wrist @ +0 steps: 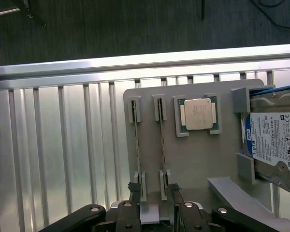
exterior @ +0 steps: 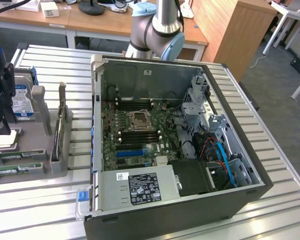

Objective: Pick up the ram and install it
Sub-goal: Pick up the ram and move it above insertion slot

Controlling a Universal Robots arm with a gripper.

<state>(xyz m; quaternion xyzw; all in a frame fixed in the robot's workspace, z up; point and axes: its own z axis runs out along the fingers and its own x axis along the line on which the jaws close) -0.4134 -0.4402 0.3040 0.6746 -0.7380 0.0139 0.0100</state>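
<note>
so, status: pick not done yet by the look of it, since the stick sits in its holder and nothing is in the grip.
ram: the ram [wrist: 162, 145] stands on its thin edge in a slot of the grey holder tray [wrist: 193, 164], at the exterior view's left, well apart from the open computer case [exterior: 180, 215].
neighbours: a second stick [wrist: 136, 145] is in the slot just beside it. the cpu chip [wrist: 199, 114] is on the ram's other side and the hard drive [wrist: 273, 140] is past that.
gripper: the gripper [wrist: 153, 189] hovers over one end of the two sticks.
fingers: partly open and holding nothing. the ram's end seems to sit between them (one tip is about over the second stick, can't tell if it touches).
handling: my guess is light, stiff and thin, but fragile. the chips and contact edge won't like squeezing or twisting.
where to grab: i'd pinch across the two flat faces, gently, and keep off the contact edge.
risk: the second stick is so close that a finger could catch it too.
target: the motherboard [exterior: 162, 125] is inside the case, far from the tray.
</note>
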